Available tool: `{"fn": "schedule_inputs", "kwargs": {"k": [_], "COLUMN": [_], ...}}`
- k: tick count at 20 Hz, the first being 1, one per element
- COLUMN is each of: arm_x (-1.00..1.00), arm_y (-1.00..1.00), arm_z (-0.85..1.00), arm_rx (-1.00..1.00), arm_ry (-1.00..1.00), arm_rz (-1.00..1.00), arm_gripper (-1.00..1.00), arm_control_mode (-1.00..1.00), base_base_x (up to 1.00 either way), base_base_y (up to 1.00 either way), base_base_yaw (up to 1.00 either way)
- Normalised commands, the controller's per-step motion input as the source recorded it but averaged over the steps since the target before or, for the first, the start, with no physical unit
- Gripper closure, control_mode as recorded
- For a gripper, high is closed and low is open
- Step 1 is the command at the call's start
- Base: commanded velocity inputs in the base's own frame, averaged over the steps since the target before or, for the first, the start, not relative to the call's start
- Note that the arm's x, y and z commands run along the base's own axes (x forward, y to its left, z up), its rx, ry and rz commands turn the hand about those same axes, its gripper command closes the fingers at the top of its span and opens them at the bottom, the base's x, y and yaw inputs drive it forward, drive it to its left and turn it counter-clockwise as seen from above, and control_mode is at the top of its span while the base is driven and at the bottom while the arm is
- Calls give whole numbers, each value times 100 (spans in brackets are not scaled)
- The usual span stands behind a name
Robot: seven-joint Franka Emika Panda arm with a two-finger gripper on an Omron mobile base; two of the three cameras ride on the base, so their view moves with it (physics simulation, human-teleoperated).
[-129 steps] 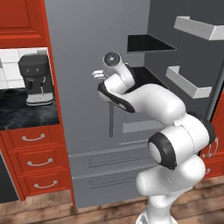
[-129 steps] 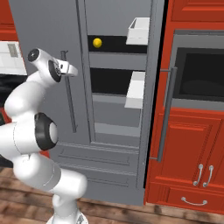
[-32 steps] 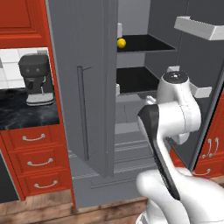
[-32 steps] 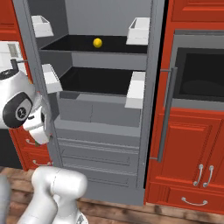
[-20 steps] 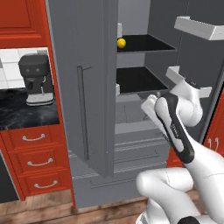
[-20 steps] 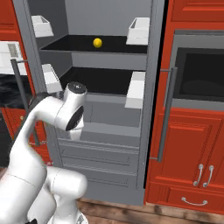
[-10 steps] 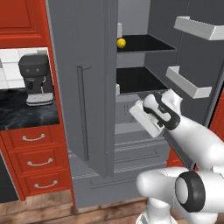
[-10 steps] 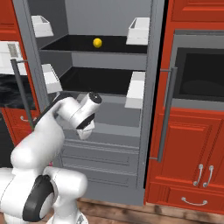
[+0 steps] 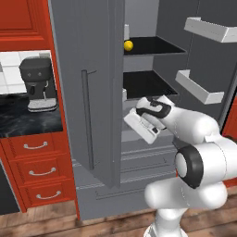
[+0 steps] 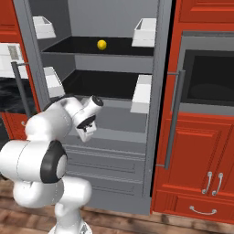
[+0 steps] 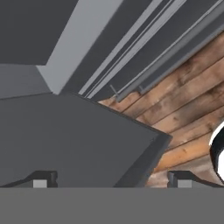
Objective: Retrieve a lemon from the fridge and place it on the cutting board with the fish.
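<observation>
The grey fridge stands with its doors swung open. A small yellow lemon lies on the upper black shelf, near the middle. My gripper hangs well below it, in front of the compartment under the lower shelf, pointing down. In the hand view its two dark fingertips stand wide apart with nothing between them, over the fridge's grey front and the wooden floor. The gripper is open. The cutting board and the fish are out of view.
White door bins line the right door, and more bins flank the shelves. A black coffee machine sits on the dark counter above red drawers. An oven and red cabinets stand right of the fridge.
The arm has swung down and rightward, bringing the hand from the left door's handle to the front of the fridge's lower compartment. The fingers stay wide apart. The lemon has not moved.
</observation>
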Motion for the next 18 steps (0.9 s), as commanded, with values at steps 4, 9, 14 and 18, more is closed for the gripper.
{"fn": "schedule_inputs", "kwargs": {"k": [4, 9, 14, 18], "arm_x": [13, 12, 2, -5], "arm_y": [54, 42, 34, 47], "arm_z": [-27, -17, -10, -5], "arm_rx": [8, 25, 31, 34], "arm_ry": [0, 4, 10, 24], "arm_rz": [0, -1, -2, 0], "arm_gripper": [-100, -100, -100, -100], "arm_control_mode": [-100, -100, -100, -100], "base_base_x": [0, 0, 0, 0], "base_base_y": [0, 0, 0, 0], "base_base_yaw": [0, 0, 0, 0]}}
